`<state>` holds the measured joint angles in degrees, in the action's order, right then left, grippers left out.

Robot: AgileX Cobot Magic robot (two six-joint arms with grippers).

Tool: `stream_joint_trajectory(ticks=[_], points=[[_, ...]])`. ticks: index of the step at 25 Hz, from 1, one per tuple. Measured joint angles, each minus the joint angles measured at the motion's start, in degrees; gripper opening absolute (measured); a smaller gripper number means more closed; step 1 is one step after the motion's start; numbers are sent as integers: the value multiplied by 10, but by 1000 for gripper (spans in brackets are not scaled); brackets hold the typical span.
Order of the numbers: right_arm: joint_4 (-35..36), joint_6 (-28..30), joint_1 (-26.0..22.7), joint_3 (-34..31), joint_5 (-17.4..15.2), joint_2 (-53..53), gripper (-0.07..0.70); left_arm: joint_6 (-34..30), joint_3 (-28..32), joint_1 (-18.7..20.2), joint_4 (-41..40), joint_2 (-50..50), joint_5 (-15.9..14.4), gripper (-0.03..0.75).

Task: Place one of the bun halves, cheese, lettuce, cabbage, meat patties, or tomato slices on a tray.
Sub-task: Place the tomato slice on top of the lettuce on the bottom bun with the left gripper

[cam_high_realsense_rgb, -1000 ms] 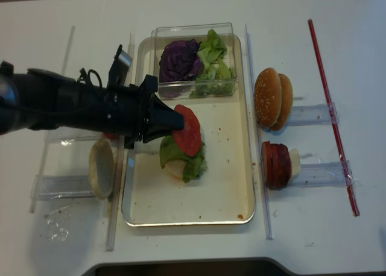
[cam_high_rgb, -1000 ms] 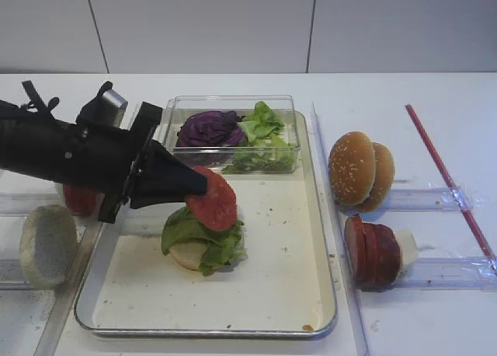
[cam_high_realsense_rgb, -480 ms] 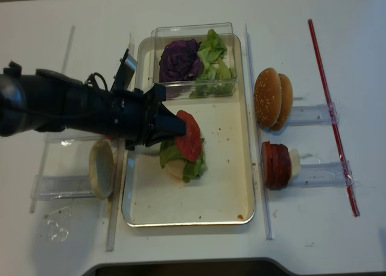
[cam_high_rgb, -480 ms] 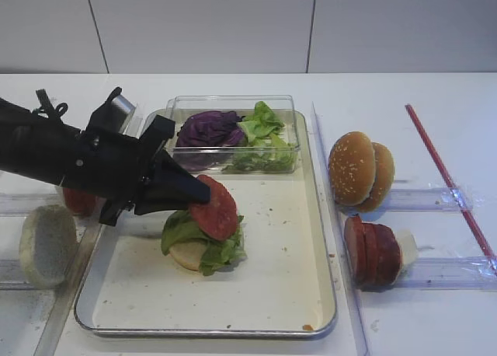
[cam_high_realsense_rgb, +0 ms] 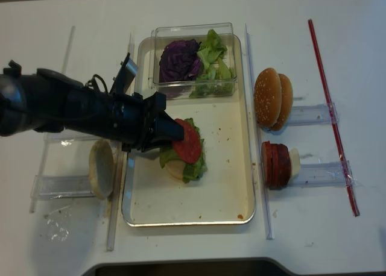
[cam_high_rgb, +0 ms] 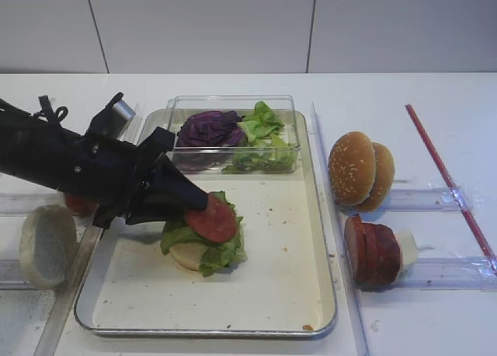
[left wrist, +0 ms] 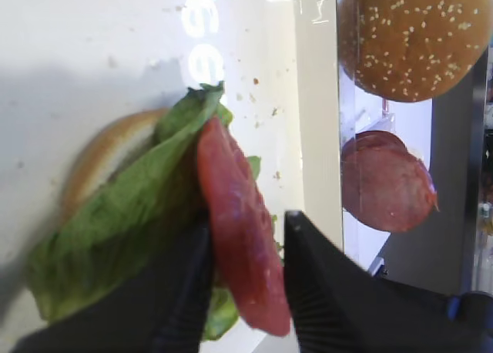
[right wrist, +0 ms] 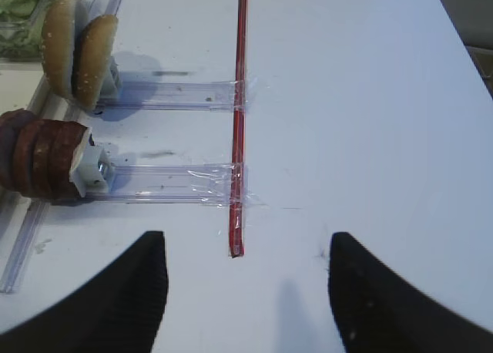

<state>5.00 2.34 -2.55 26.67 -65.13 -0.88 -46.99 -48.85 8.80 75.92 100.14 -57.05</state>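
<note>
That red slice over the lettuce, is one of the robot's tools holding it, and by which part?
The tomato slice stands between the left tool's fingers at its edge, resting on the lettuce; whether they grip it cannot be told.

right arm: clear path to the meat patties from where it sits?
Probably yes. The right gripper hangs open over bare table, and the meat patties stand ahead to its left on their holder with nothing between.

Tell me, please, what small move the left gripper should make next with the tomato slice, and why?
Probably open a little wider and back away. The tomato slice already lies against the lettuce on the bun in the tray, and the left gripper has its fingers either side of it, so lifting now might drag it off.
</note>
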Motion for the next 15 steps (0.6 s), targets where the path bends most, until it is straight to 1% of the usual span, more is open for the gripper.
stream_joint_trajectory(ticks=[3, 6, 9, 15], points=[[0, 0, 0, 0, 0, 0, 472, 0, 0, 0, 0, 0, 1, 288], [0, 0, 0, 0, 0, 0, 472, 0, 0, 0, 0, 0, 1, 361], [0, 0, 0, 0, 0, 0, 472, 0, 0, 0, 0, 0, 1, 381], [0, 0, 0, 0, 0, 0, 472, 0, -3, 0, -10, 0, 0, 387]])
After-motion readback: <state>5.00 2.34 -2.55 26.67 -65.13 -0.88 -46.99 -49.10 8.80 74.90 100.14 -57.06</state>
